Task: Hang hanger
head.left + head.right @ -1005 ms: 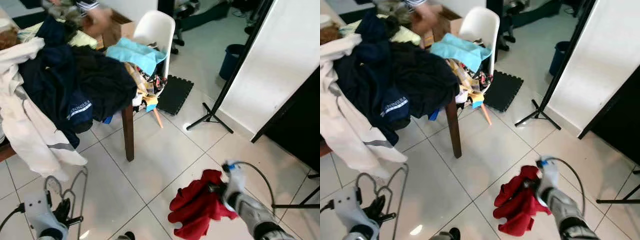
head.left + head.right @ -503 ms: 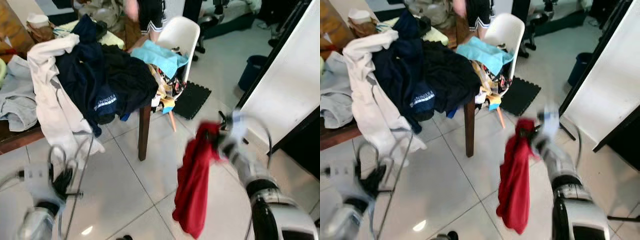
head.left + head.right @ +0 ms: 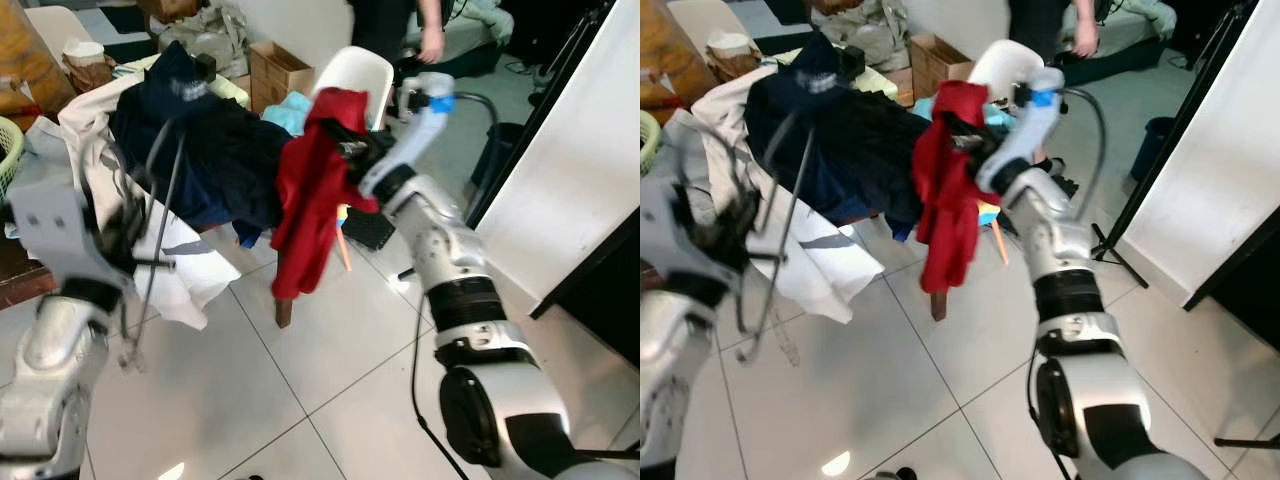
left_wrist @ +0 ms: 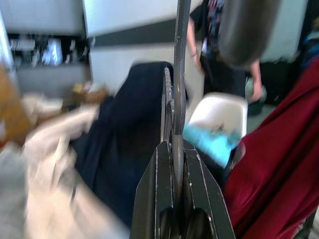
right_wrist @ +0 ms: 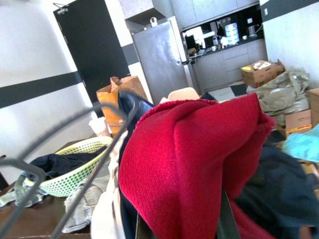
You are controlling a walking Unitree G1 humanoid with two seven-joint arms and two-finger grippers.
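Left pincer (image 3: 128, 235) clamps the upright hanger (image 3: 160, 215), right pincer (image 3: 352, 152) grips the red top (image 3: 308, 205) just right of it.

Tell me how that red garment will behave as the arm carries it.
Probably floppy: the red garment hangs limp in long folds below the right gripper. Likely light, since one pinch holds it up. It may swing and snag the wire hanger held by the left gripper.

Knitted red cloth (image 5: 189, 164), thin metal hanger (image 3: 160, 220), glossy floor tiles (image 3: 330, 390).
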